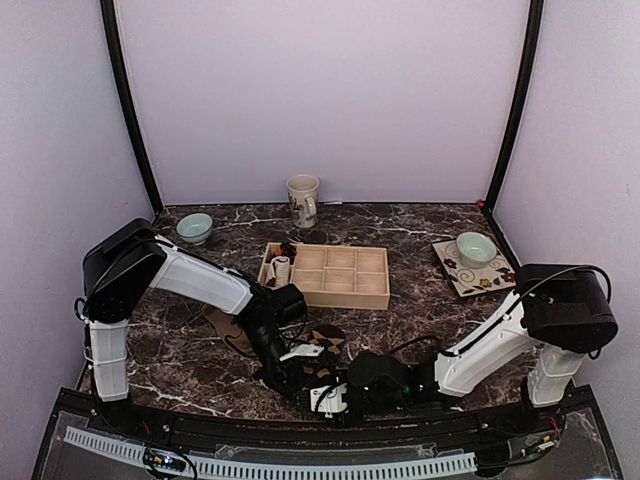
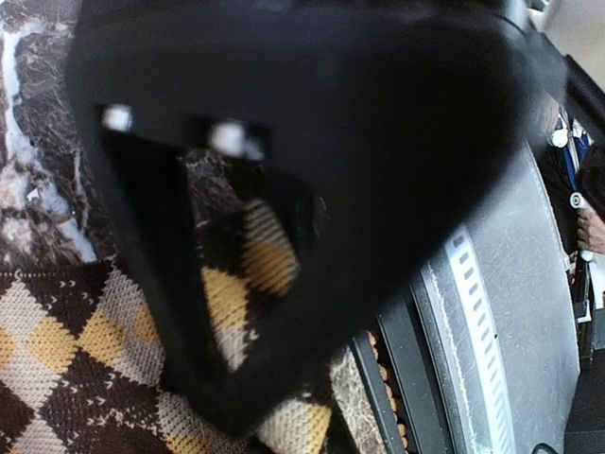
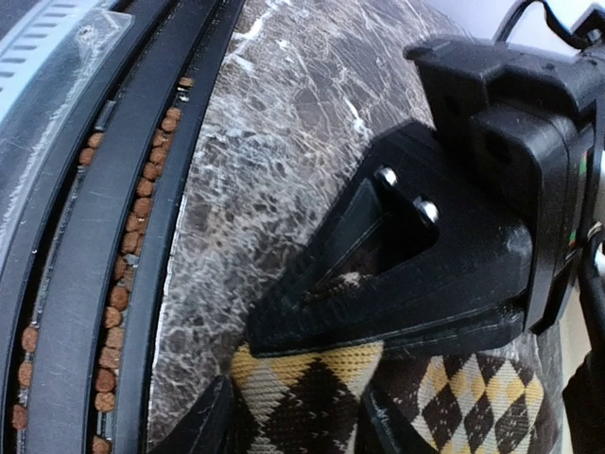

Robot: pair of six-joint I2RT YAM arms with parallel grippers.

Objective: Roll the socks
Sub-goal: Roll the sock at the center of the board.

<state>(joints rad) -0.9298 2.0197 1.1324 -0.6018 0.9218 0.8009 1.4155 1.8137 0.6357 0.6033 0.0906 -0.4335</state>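
Top external view is showing both arms reaching low at the near edge of the table (image 1: pixel 430 320), over the argyle sock (image 1: pixel 326 338) that is lying there. The left gripper (image 1: pixel 312 372) is pinching this sock's fabric, jaws closed on it. The right gripper (image 1: pixel 336 388) is straddling the sock's cream edge; whether its jaws are clamping it, I cannot tell. The tan sock (image 1: pixel 220 325) is lying farther left, partly behind the left arm.
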